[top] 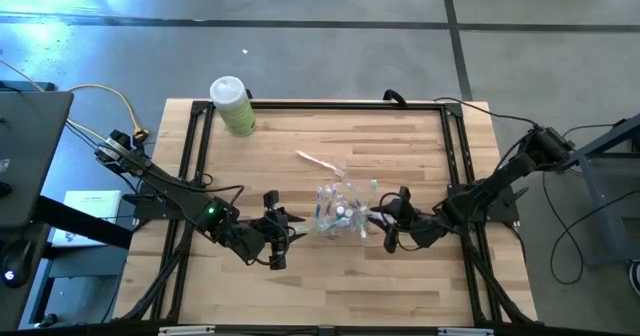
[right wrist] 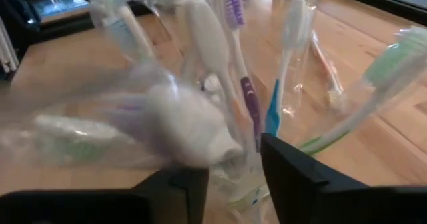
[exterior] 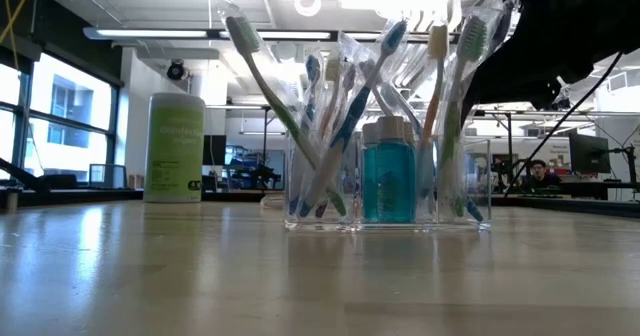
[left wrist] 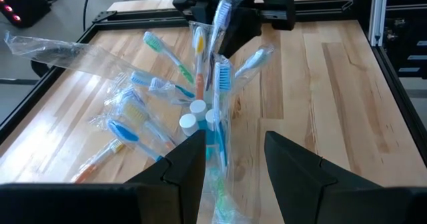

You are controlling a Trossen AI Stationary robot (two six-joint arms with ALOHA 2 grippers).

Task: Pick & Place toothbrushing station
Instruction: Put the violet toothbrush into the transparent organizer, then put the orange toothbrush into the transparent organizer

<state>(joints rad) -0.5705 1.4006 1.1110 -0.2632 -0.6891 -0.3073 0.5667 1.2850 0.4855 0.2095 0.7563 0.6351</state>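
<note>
A clear organizer [top: 342,216] stands mid-table, full of wrapped toothbrushes [exterior: 330,106], with a blue bottle [exterior: 388,181] in its middle compartment. One more wrapped toothbrush [top: 320,163] lies flat on the wood behind it. My left gripper [top: 285,228] is open on the organizer's left side. A blue-bristled wrapped brush [left wrist: 220,84] rises in the gap between the fingers [left wrist: 233,141]. My right gripper [top: 392,226] is open on the organizer's right side, right up against the wrapped brushes [right wrist: 233,84], which fill its view. My left gripper has the wrapper of the blue-bristled brush [left wrist: 217,177] in the gap between its fingers; I cannot tell whether either finger touches it. My right gripper has clear wrapping [right wrist: 233,184] in the gap between its fingers; I cannot tell whether it touches them.
A green canister with a white lid [top: 232,106] stands at the far left corner. A black frame [top: 448,156] runs along the table's edges. Bare wood lies in front of the organizer.
</note>
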